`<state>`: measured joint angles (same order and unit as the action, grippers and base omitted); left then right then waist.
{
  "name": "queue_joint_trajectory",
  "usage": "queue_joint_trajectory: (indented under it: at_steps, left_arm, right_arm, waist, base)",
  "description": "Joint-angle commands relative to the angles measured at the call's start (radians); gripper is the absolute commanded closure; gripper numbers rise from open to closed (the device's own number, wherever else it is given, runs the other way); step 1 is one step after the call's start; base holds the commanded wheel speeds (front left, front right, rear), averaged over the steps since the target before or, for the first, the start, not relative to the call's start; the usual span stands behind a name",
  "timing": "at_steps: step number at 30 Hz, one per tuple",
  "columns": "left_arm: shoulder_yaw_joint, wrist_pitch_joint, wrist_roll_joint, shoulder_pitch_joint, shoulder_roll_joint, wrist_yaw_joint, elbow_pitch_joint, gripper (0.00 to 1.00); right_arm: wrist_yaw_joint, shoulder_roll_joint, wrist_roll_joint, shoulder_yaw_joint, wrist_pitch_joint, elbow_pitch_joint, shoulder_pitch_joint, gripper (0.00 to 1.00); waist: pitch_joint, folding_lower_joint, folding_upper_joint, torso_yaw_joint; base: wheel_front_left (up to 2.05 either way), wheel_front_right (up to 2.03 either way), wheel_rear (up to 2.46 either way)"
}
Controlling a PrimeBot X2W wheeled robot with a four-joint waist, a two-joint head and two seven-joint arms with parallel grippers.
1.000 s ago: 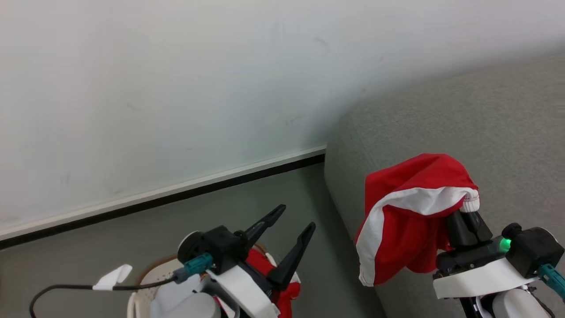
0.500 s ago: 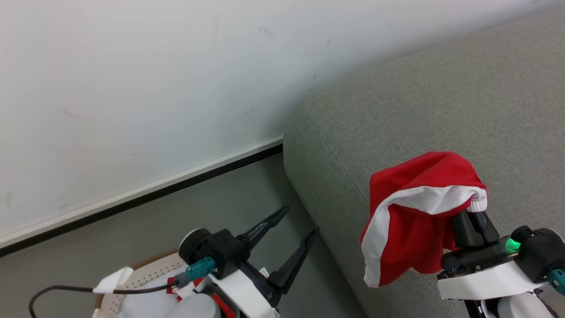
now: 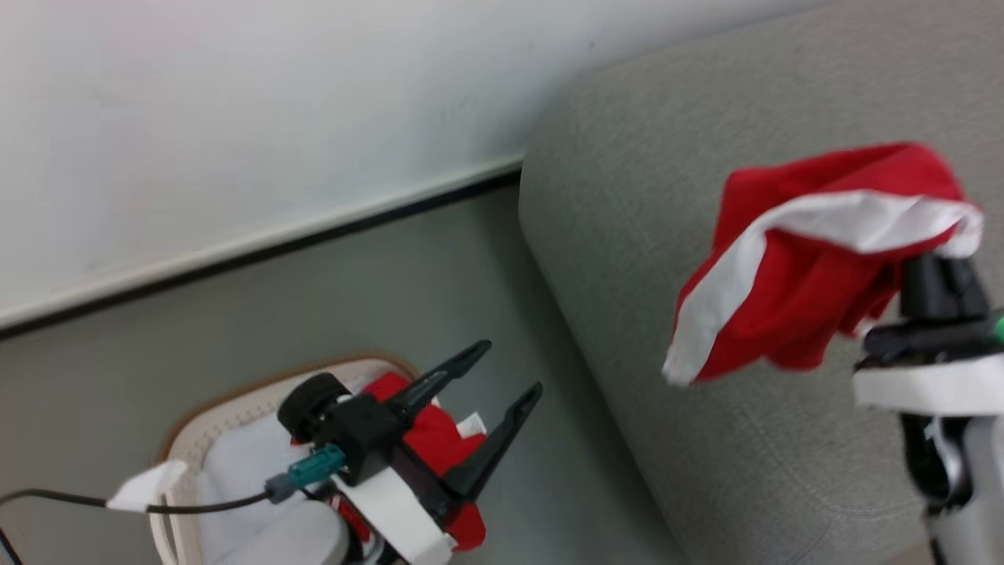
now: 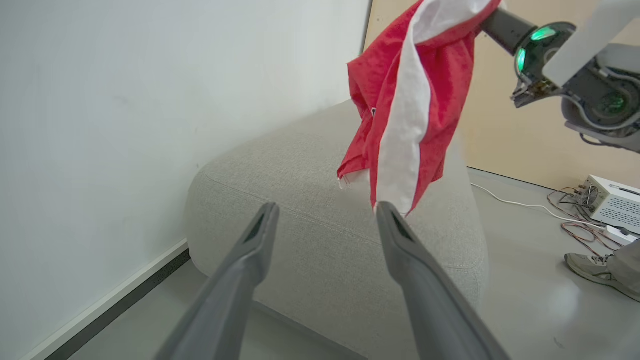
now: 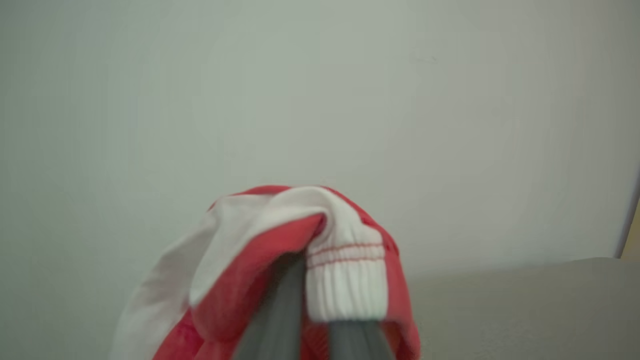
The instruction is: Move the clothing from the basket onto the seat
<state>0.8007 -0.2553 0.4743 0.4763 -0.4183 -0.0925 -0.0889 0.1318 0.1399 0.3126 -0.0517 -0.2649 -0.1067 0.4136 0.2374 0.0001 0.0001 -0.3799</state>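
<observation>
Relative to the left gripper (image 3: pixel 513 365), the right gripper (image 3: pixel 940 263) and its load now sit higher and further out over the seat (image 3: pixel 706 471) than a second ago; the head camera has also shifted, bringing more of the basket (image 3: pixel 232 402) into view. Right gripper: jaws closed on a red garment (image 3: pixel 800 290), pinched at a white ribbed cuff (image 5: pixel 345 287) that carries two thin red stripes. This garment has a broad white band and hangs freely above the seat's top surface, near the seat's rounded end; it appears not to touch the upholstery. A small dark mark (image 4: pixel 372 111) on its red fabric is too small to read. Left gripper: fingers spread fully apart, holding nothing, poised off the seat's rounded end and above the basket. The basket stands on the grey floor (image 3: pixel 353 290) just beside that end of the seat. It contains a second red garment (image 3: pixel 435 443), lying on a white lining cloth (image 3: pixel 235 479) at the side nearest the seat. A small white label (image 3: pixel 471 425) on this garment shows no legible writing. Beyond the seat's far side, the left wrist view shows a white box (image 4: pixel 612 200) with cables on the floor and a person's shoe (image 4: pixel 585 265); no markings on the box are readable.
</observation>
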Motion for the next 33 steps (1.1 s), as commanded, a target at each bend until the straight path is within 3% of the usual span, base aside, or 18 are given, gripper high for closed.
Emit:
queue_joint_trajectory:
  at_steps: [1,7,15,23,31,33]
  left_arm:
    - [-0.005,0.005,-0.008,0.014,-0.019,-0.004,0.011,0.00]
    - [-0.021,0.014,-0.001,0.038,-0.103,-0.017,0.080,0.00]
    - [-0.044,0.008,0.014,0.065,-0.178,-0.027,0.135,0.00]
    - [-0.056,-0.002,0.020,0.079,-0.202,-0.030,0.147,0.00]
    - [-0.059,-0.009,0.027,0.078,-0.193,-0.034,0.129,0.00]
    - [-0.061,-0.010,0.029,0.074,-0.187,-0.035,0.121,0.00]
  right_arm:
    - [-0.002,0.005,0.009,0.017,0.001,-0.011,0.039,1.00]
    - [-0.002,0.040,0.007,0.125,0.038,-0.079,0.183,1.00]
    - [-0.002,0.086,-0.021,0.365,0.111,-0.141,0.344,1.00]
    - [-0.002,0.101,-0.131,0.489,0.226,-0.237,0.427,1.00]
    - [-0.002,0.080,-0.299,0.547,0.459,-0.363,0.413,1.00]
    - [-0.002,0.085,-0.325,0.538,0.510,-0.373,0.409,0.58]
  waist:
    - [0.074,-0.0001,-0.0001,0.041]
    - [0.206,-0.0001,-0.0001,0.096]
    - [0.340,-0.0001,-0.0001,0.166]
    - [0.401,-0.0001,-0.0001,0.204]
    - [0.395,-0.0001,-0.0001,0.212]
    - [0.384,-0.0001,-0.0001,0.211]
  base:
    - [0.00,0.00,0.00]
    - [0.00,0.00,0.00]
    - [0.00,0.00,0.00]
    - [0.00,0.00,0.00]
    - [0.00,0.00,0.00]
    - [0.00,0.00,0.00]
